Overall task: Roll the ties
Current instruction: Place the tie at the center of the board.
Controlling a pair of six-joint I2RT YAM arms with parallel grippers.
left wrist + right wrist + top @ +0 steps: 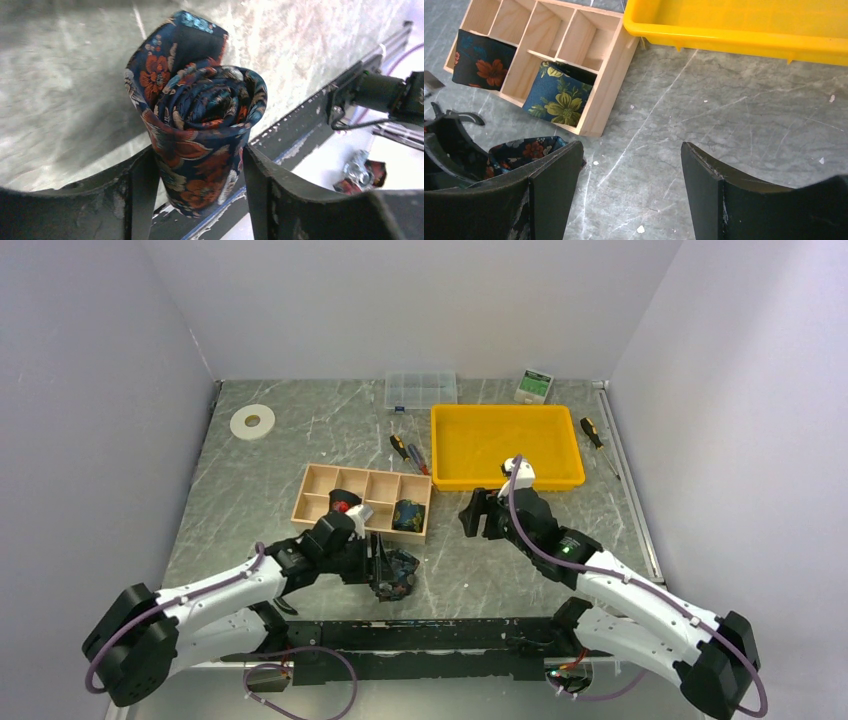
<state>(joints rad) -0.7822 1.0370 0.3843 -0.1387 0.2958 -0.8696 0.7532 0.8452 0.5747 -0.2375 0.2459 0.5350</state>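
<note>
Two rolled ties [408, 515] in the wooden tray [606, 90], near row: red-flowered coil [479, 62] toward the left, yellow-flowered coil [556, 95] in the right-end cell (yellow bin [734, 30] just beyond). Just above the table [500, 570] in front of the tray, a third coil [200, 130] held between the left gripper [197, 160] fingers. Over the table, right gripper [624, 200] spread wide, holding nothing.

A robotics lab bench: plain white walls [400, 300] box in a scratched grey table [300, 450] (screwdrivers [400, 448], yellow bin [505, 410], clear parts box [421, 390]) carrying bolted robot arms [215, 590].
</note>
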